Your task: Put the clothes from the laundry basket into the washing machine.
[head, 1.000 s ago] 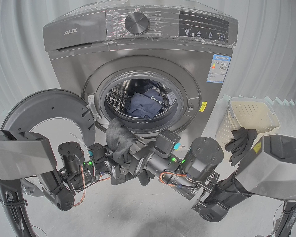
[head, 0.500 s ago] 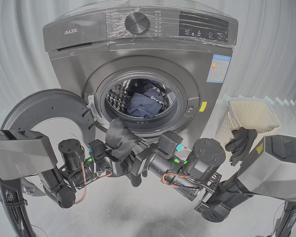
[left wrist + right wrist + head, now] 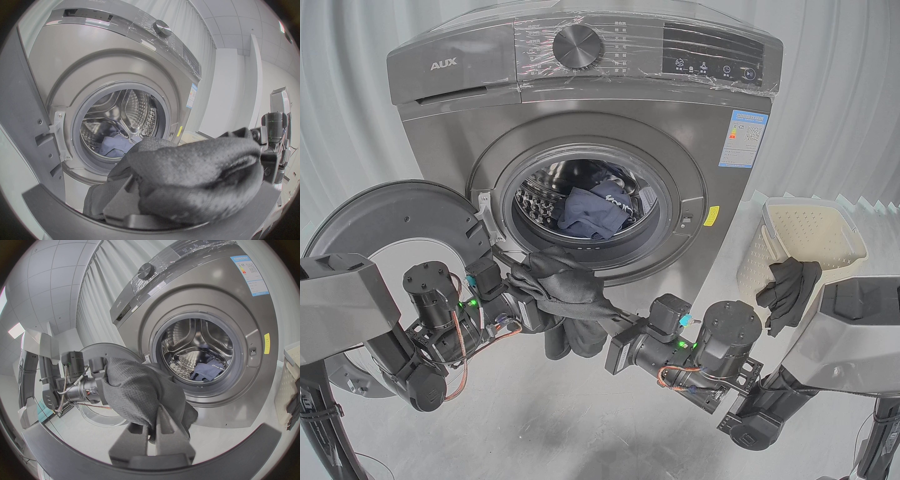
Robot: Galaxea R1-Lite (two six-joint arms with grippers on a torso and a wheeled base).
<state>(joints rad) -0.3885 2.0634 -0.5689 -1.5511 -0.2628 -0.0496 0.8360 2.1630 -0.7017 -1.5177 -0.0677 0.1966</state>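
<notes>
**A:** How far along are you?

**B:** Partway. Your left gripper (image 3: 526, 306) is closed on the grey garment (image 3: 569, 287). Your right gripper (image 3: 154, 424) is clamped on it, below the washing machine (image 3: 456, 144) mouth. A navy garment (image 3: 594, 212) is inside, and a black garment (image 3: 787, 290) hangs off the laundry basket (image 3: 750, 262).

**A:** Labels?

**B:** A logo (image 3: 443, 64), a blue sticker (image 3: 742, 139) and a yellow tag (image 3: 710, 215).
</notes>
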